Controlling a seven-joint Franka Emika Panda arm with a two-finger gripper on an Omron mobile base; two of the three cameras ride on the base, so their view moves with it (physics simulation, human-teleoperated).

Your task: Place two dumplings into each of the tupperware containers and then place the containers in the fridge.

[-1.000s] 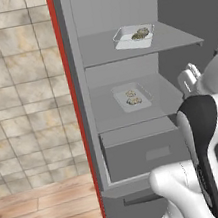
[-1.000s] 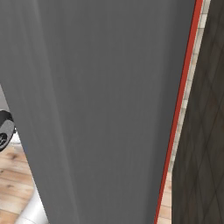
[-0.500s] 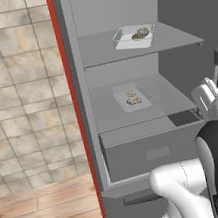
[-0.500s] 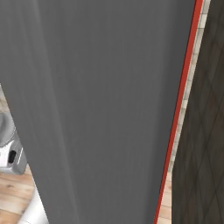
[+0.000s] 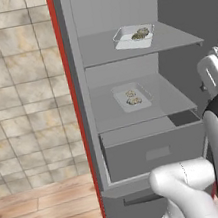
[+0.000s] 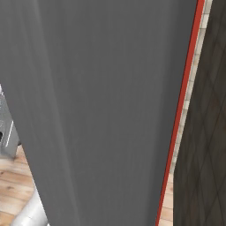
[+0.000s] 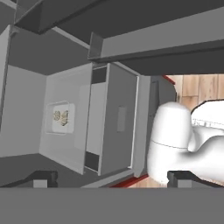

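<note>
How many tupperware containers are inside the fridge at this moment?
2. One tupperware container sits on the upper shelf, the other on the shelf below it, above the drawer.

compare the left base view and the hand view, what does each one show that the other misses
Left base view alone: the upper shelf carrying a tupperware container with dumplings, plus the tiled wall. Hand view alone: the open gripper, its dark fingertips wide apart with nothing between them. Both: the fridge interior, the lower container with two dumplings on the middle shelf, the grey drawer pushed in, the wooden floor.
</note>
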